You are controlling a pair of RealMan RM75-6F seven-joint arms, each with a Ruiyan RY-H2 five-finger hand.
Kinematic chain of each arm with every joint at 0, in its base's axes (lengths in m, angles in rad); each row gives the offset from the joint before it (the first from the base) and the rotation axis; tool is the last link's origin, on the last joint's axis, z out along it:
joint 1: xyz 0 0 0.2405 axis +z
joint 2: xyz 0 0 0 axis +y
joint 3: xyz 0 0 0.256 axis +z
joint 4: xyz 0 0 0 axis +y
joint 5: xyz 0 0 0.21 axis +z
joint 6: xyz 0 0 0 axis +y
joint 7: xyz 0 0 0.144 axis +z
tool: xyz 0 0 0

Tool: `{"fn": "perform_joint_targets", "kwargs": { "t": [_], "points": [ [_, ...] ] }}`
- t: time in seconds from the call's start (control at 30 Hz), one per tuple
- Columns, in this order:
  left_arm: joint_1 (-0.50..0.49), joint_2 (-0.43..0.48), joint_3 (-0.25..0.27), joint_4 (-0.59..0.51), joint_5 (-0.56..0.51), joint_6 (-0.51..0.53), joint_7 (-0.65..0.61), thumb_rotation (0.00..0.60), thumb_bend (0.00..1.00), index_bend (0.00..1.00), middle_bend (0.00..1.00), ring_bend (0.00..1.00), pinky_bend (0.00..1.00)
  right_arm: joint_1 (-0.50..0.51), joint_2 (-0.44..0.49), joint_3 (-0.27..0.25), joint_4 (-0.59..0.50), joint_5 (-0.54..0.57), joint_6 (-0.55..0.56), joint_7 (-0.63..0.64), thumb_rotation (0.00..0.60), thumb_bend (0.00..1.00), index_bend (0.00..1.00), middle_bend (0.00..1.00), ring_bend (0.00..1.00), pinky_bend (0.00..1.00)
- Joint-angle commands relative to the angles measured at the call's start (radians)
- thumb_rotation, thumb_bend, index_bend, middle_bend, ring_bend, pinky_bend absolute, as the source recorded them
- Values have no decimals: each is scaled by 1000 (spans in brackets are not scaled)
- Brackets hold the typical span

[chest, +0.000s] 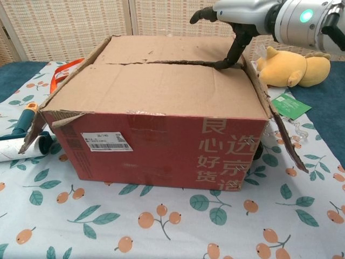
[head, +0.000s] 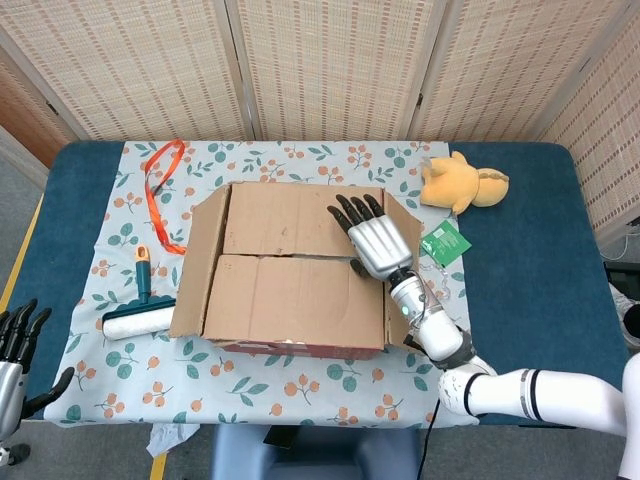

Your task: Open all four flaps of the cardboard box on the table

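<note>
Right hand [head: 377,243] spread, empty, thumb touching cardboard box [head: 290,270] top seam; left hand [head: 18,345] spread, well apart.

box [head: 290,270] mid-table, plush toy [head: 462,181] behind right

Box: red-sided brown cardboard box [chest: 156,108], top flaps lying closed, side flaps splayed outward.
Right hand: silver-and-black robot hand [chest: 237,21] above the far right corner, one dark fingertip touching the seam.
Beside: yellow plush toy [chest: 294,67], green card [chest: 290,105].
</note>
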Motion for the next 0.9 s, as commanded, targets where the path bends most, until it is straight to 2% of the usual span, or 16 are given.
{"fn": "perform_joint_targets", "kwargs": {
  "t": [0.03, 0.33, 0.57, 0.9],
  "points": [
    [0, -4, -10, 8, -6, 5, 14, 600, 325, 0, 0, 0, 0, 13, -15, -12, 32, 12, -12, 9, 600, 368, 0, 0, 0, 0],
    [-2, -11, -20, 19, -12, 1, 26, 600, 325, 0, 0, 0, 0, 37, -53, -15, 121, 10, -34, 56, 600, 367, 0, 0, 0, 0],
    [-1, -7, -19, 26, 2, 8, -4, 600, 325, 0, 0, 0, 0, 44, -84, 1, 198, -35, -39, 130, 600, 367, 0, 0, 0, 0],
    [-10, -9, -15, 38, 11, -8, -29, 600, 325, 0, 0, 0, 0, 36, -21, 64, 133, -91, 7, 203, 600, 367, 0, 0, 0, 0]
  ]
}}
